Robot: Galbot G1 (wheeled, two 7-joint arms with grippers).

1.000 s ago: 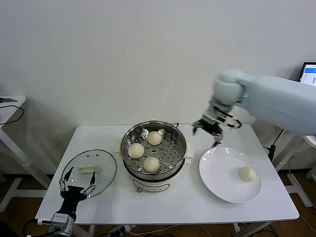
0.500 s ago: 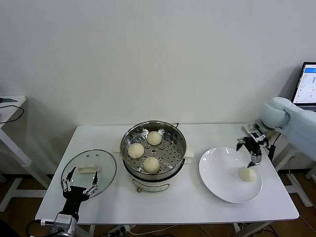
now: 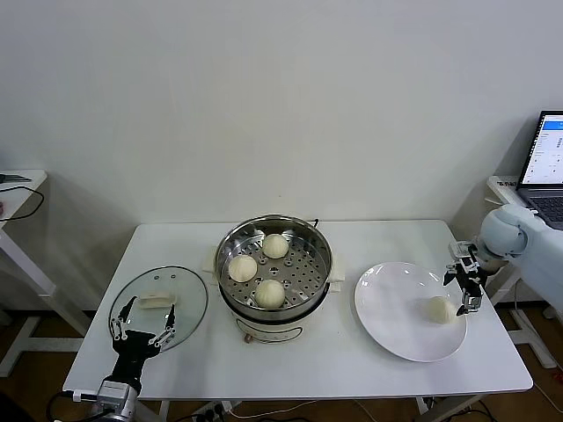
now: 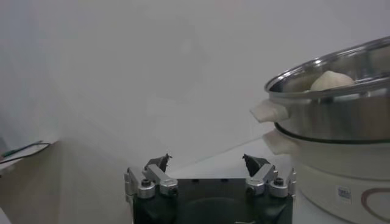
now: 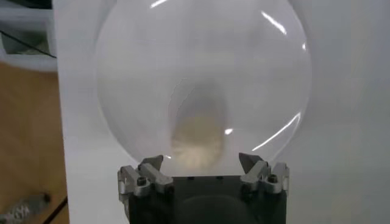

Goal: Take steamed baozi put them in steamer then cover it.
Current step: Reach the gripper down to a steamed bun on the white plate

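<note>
With three buns in the steamer (image 3: 274,264), the last steamed baozi (image 3: 441,309) sits on the white plate (image 3: 396,312) just beside the right gripper (image 3: 465,286), directly ahead between its spread fingers, while the open-fingered left gripper (image 3: 141,323) waits far off.

1. You have the steamer (image 3: 274,273) mid-tabletop (image 3: 334,356), three baozi (image 3: 270,292) inside.
2. The plate (image 3: 396,321) lies right of it, a fourth bun (image 3: 441,309) near its right edge.
3. The lid (image 3: 159,306) lies left.
4. Your right hand (image 3: 467,281) is just beside that bun; your left hand (image 3: 141,329) is before the lid.
</note>
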